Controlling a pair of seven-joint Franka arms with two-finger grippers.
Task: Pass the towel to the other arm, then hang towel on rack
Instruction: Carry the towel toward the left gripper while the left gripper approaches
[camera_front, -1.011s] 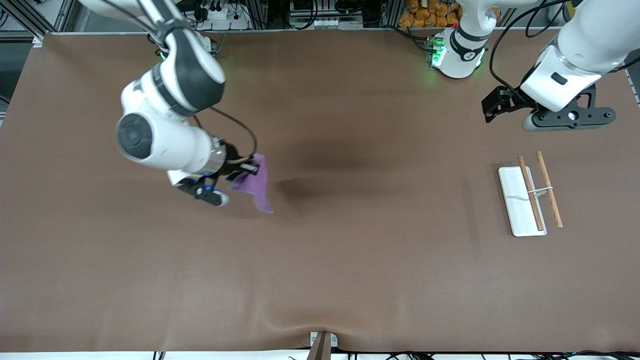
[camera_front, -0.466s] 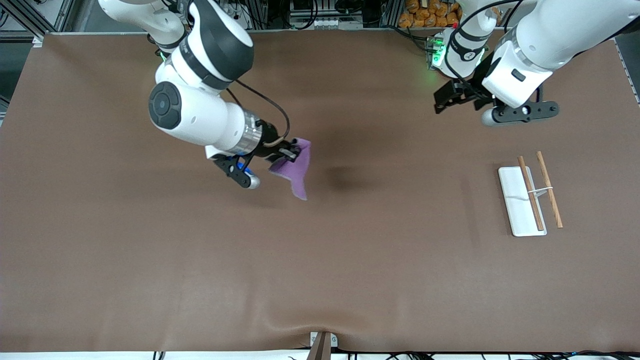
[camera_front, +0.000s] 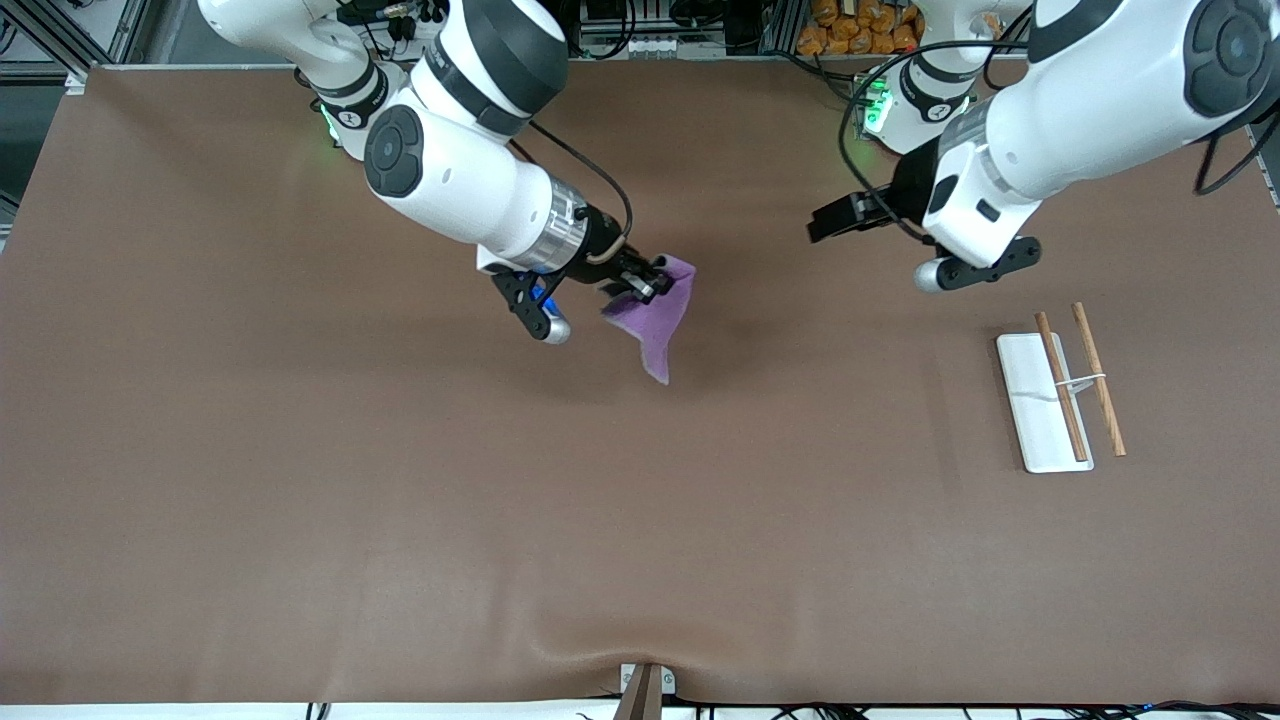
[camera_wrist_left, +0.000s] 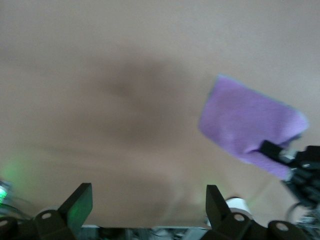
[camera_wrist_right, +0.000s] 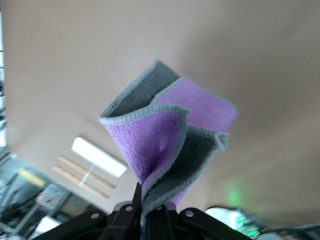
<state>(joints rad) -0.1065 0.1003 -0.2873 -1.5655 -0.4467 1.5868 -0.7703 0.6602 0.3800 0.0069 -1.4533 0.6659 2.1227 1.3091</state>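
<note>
1. Currently the right gripper (camera_front: 645, 284) is clamped on one pinched corner of the towel (camera_front: 652, 318), which hangs in the air over the table (camera_front: 300, 500), just above the middle of the front view.
2. Only a small bunch of cloth sits between its fingers, as the right wrist view shows, so a jerk could pull the towel free and drop it.
3. The left gripper (camera_front: 822, 222), in the upper right of the front view, hangs over bare table with its fingers spread apart, well apart from the towel.
4. If the left gripper closes on the loose dangling tip, the grip may be thin and the cloth may slip at the release.
5. If both grippers aim at the same pinched corner, their fingers may collide.
6. The rack (camera_front: 1060, 388) lies at the right of the front view; a badly bunched towel would likely drape poorly over its rods.
</note>
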